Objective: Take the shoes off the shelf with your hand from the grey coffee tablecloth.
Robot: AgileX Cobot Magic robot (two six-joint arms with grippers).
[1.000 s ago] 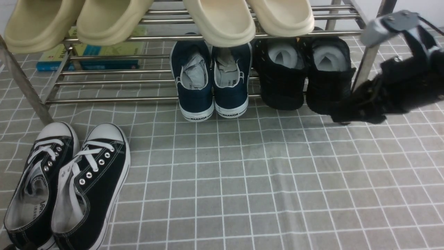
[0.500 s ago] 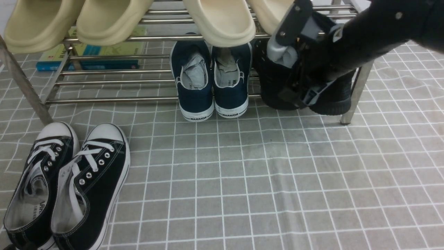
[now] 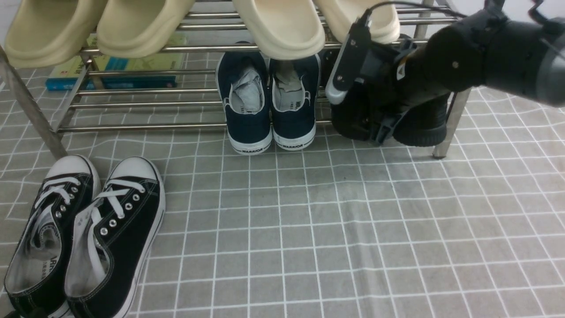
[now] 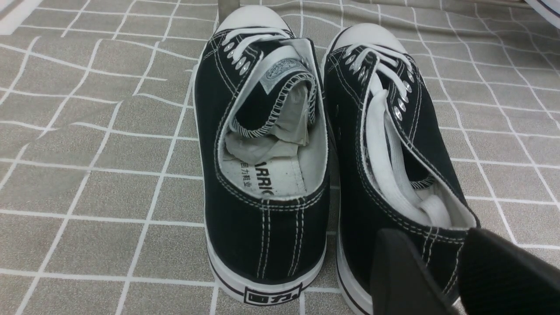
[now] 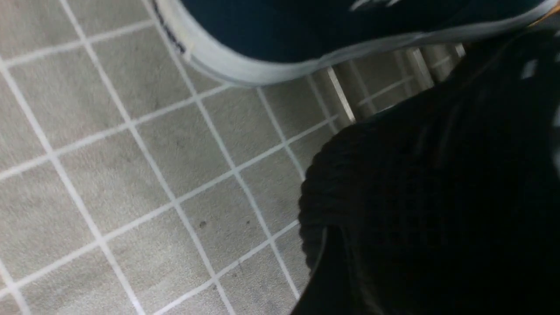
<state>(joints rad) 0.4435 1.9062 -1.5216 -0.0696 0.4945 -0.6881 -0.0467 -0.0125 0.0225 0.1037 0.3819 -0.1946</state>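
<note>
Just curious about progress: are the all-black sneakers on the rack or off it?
On it. The shoes rest on the shelf, lower tier, beside the navy pair, right gripper in front.

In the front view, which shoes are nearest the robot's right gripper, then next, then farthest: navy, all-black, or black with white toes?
1. All-black shoes, right end of the lower shelf, right at the right gripper.
2. Navy sneakers, mid-shelf, on its left.
3. White-toed black sneakers, on the cloth, far left.

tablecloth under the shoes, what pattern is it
Grey tablecloth with a thin white square grid; clearest in the front view.
</note>
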